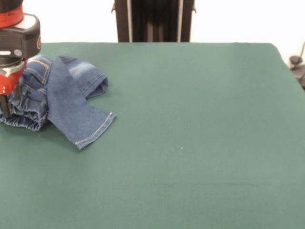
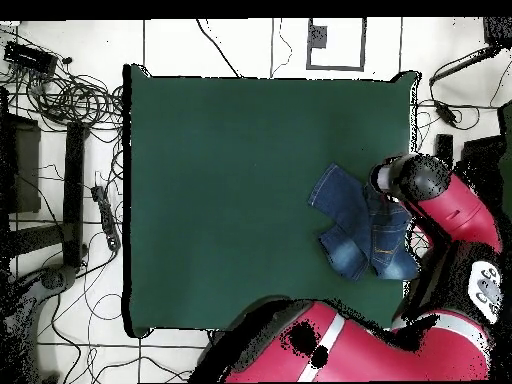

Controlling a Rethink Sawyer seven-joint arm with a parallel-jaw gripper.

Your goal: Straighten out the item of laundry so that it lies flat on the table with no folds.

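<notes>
The item of laundry, blue denim jeans [image 1: 62, 98], lies crumpled at the left edge of the green table [image 1: 190, 119] in the front view. One hemmed leg points towards the front, the other is folded over behind it, and the waist end is bunched up. My gripper [image 1: 5, 106] hangs just above the bunched left part of the jeans, half cut off by the picture's edge. From overhead, the jeans [image 2: 358, 225] sit near the right edge of the table [image 2: 230, 180], and the arm's wrist [image 2: 415, 178] covers their right side and hides the gripper.
The red arm [image 2: 450, 230] curves along the table's right edge in the overhead view, and its lower links [image 2: 320, 350] cross the bottom edge. Cables and equipment [image 2: 60, 100] lie on the floor to the left of the table.
</notes>
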